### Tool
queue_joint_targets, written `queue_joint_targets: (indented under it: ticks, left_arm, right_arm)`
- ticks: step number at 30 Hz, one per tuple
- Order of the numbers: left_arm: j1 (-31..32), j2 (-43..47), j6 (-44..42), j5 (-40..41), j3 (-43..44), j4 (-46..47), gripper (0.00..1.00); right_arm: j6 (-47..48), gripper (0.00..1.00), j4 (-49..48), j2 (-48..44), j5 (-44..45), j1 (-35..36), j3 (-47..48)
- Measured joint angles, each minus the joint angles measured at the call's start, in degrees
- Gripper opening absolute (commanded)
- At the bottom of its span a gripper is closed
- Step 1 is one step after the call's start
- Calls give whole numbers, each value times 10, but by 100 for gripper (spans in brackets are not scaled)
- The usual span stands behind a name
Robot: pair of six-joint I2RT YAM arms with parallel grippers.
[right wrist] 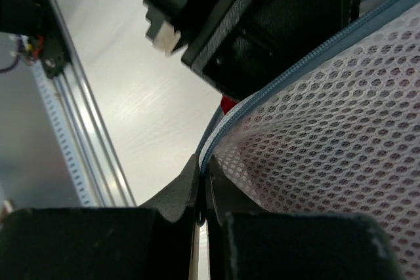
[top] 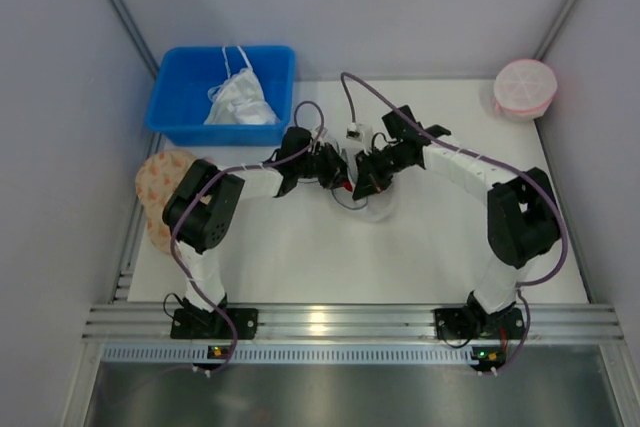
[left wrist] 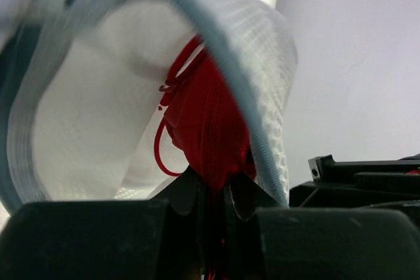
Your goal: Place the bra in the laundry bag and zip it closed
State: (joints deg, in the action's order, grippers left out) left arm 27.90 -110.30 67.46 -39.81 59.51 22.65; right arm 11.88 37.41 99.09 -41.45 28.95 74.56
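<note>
Partly inside already, the small dark-red fabric bra [left wrist: 207,129] with thin red strings sits in the mouth of the round, translucent white mesh laundry bag [left wrist: 85,129]. The bag is held by its rim near the middle of the white table [top: 300,257], a little toward the far edge. One loop of string hangs loose at the opening, and I judge that the main hazard. If it trails across the grey-blue zip line, it could snag the slider, or it could drag the cups back out when the fingers let go and pull away. The mouth could also fold shut if the rim slips from its grip. The left gripper [left wrist: 213,187] is nearly closed, clenched on a fold of the red fabric. The right gripper [right wrist: 202,178] is pinched fully together on the bag's zip edge, propping the opening. Well apart stand a blue plastic bin [top: 170,107] at the far left corner and a pink round mesh bag [top: 525,87] at the far right corner.
</note>
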Motion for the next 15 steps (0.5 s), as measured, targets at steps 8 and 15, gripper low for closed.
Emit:
queue_joint_targets:
  ticks: [8, 15]
  left_arm:
    - [48, -14, -30, 145, 43, -127, 14]
    - [66, -30, -95, 219, 54, -188, 64]
  right_arm:
    - [-151, 0, -95, 29, -118, -46, -45]
    - [-212, 0, -139, 29, -165, -114, -72]
